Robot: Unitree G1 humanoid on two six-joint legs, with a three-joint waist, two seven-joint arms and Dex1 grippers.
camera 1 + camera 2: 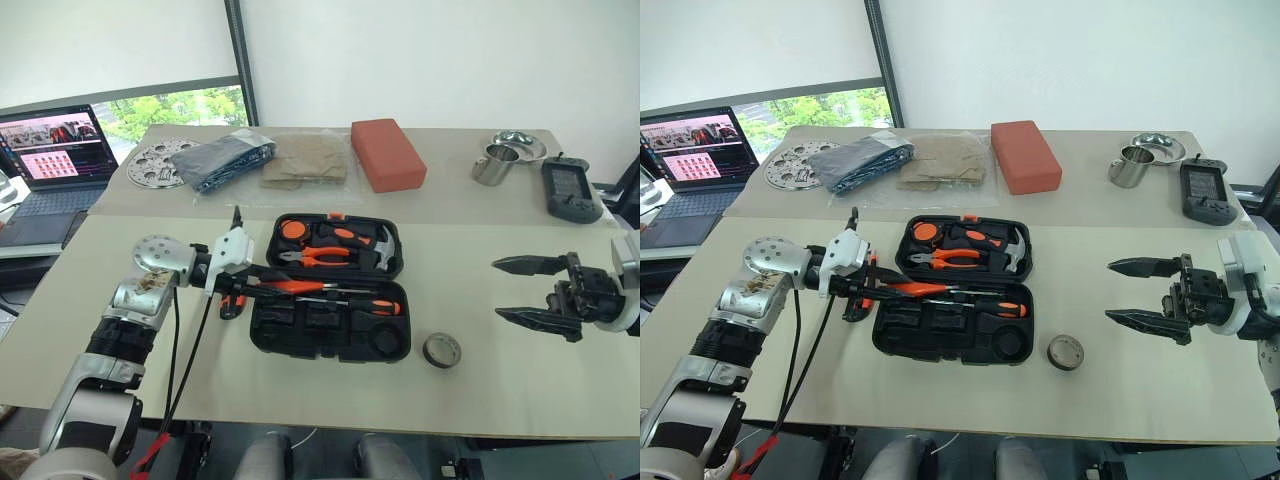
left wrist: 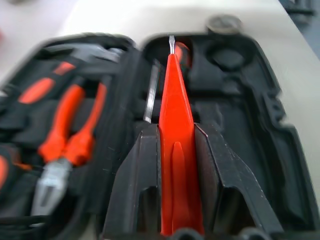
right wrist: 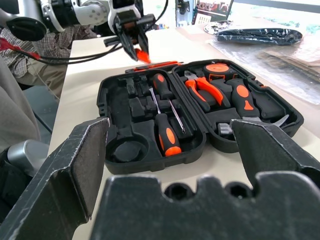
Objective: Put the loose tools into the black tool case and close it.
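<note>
Left tool (image 2: 176,165) clamped on small all-orange screwdriver (image 2: 175,125) by its handle, tip over open black tool case (image 1: 330,290); right tool (image 1: 520,290) spread wide, empty, well right of case. Likely light, stiff, slick plastic, best pinched mid-handle. Case holds pliers (image 1: 318,257), hammer (image 1: 375,250), two long screwdrivers (image 1: 350,300); tape roll (image 1: 441,350) loose on table (image 1: 540,380) just beside case.

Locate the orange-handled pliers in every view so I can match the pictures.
Left eye view: orange-handled steel-jawed pliers, centre of picture, in the case's far half.
Right eye view: same slot, slightly left of centre.
Left wrist view: in that half, jaws nearest the camera.
Right wrist view: beside the hammer, pliers.
Shared landmark: the open black plastic clamshell tool case.
</note>
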